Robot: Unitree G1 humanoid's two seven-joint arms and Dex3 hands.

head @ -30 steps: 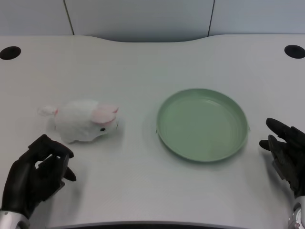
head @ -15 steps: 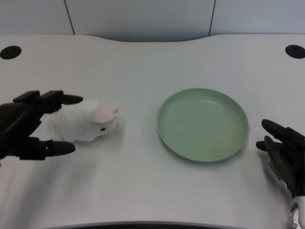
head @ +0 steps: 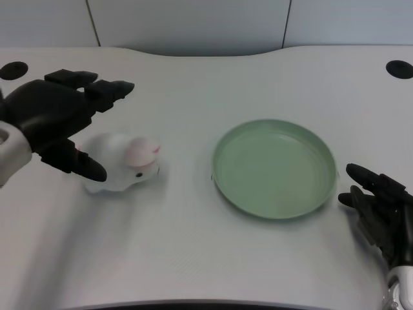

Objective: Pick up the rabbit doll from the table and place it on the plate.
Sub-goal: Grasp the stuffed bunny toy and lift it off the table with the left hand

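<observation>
A white rabbit doll [head: 126, 165] with pink ears lies on the table at the left, head toward the plate. A round green plate [head: 274, 168] sits right of centre with nothing on it. My left hand [head: 61, 116] hovers above and to the left of the doll, fingers spread apart and holding nothing; its thumb hangs over the doll's rear end and hides that part. The hand looks raised off the table rather than touching the doll.
My right hand [head: 381, 216] rests on the table just right of the plate's rim. Two dark round holes [head: 13, 70] [head: 399, 68] mark the table's far corners. The table's front edge runs along the bottom of the picture.
My left hand has risen from the near left corner and moved away over the doll's rear, its fingers spreading. The doll and plate have stayed put.
</observation>
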